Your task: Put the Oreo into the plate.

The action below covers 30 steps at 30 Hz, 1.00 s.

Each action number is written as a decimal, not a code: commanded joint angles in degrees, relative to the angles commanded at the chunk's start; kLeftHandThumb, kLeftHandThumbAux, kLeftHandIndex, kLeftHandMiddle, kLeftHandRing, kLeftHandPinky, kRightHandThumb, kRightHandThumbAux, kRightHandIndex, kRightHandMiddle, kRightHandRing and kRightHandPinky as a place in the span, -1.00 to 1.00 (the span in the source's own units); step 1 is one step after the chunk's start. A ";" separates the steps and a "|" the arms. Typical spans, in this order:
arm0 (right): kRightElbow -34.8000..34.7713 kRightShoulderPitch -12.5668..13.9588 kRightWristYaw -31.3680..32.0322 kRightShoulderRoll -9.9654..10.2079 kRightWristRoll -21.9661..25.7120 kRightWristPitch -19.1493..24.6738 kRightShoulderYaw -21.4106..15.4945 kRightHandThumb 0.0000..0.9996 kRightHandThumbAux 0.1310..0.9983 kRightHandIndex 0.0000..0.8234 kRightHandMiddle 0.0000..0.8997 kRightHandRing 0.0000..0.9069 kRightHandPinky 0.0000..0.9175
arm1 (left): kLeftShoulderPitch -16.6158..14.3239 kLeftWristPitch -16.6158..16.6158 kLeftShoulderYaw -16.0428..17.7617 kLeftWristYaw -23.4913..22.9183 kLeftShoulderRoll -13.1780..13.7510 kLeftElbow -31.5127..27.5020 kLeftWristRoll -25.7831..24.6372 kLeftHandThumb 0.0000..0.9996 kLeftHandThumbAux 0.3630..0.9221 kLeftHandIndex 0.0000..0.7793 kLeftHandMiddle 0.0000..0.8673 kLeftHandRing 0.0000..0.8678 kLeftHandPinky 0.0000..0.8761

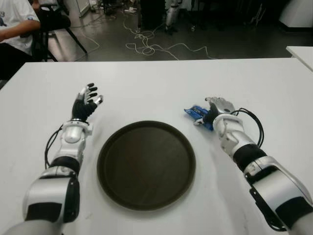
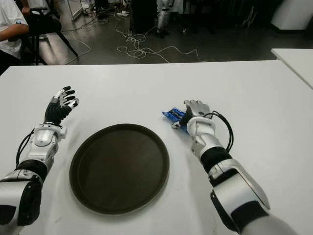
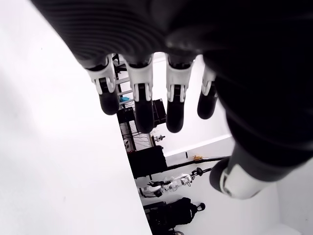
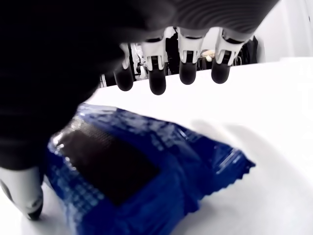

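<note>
The Oreo is a blue packet lying flat on the white table, just right of the dark round plate. My right hand sits over the packet's right end. In the right wrist view its fingers stretch out straight above the Oreo, with the thumb down beside it, so nothing is clasped. My left hand shows left of the plate, fingers relaxed and holding nothing.
A seated person and a chair are beyond the table's far left corner. Cables trail on the floor behind. Another white table's corner shows at the far right.
</note>
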 joint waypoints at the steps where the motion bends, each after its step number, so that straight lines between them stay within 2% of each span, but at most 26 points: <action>1: 0.64 -0.11 -0.52 0.05 0.40 -0.61 -0.21 -1.00 0.18 -0.89 -0.99 -0.91 -0.82 | -0.01 -0.03 -0.02 0.03 -0.01 0.01 0.02 -1.00 0.18 -0.67 -0.61 -0.70 -0.79; 13: 5.56 -1.23 -4.38 0.09 2.15 -5.42 -1.08 -1.00 0.25 -0.85 -0.96 -0.92 -0.83 | -0.13 -0.13 -0.15 -0.03 0.04 0.16 0.17 -1.00 0.01 -0.67 -0.60 -0.68 -0.76; 24: 8.35 -1.85 -4.21 -0.24 3.60 -9.47 -1.40 -1.00 0.28 -0.84 -0.92 -0.89 -0.84 | 0.03 -0.64 -0.43 0.43 -0.12 -0.06 0.36 -0.97 0.01 -0.67 -0.61 -0.68 -0.76; 30: 9.63 -2.16 -3.59 0.01 4.28 -9.98 -1.31 -1.00 0.32 -0.83 -0.90 -0.88 -0.85 | -0.12 -0.15 -0.16 0.48 -0.28 0.04 -0.03 -0.98 0.06 -0.68 -0.62 -0.69 -0.76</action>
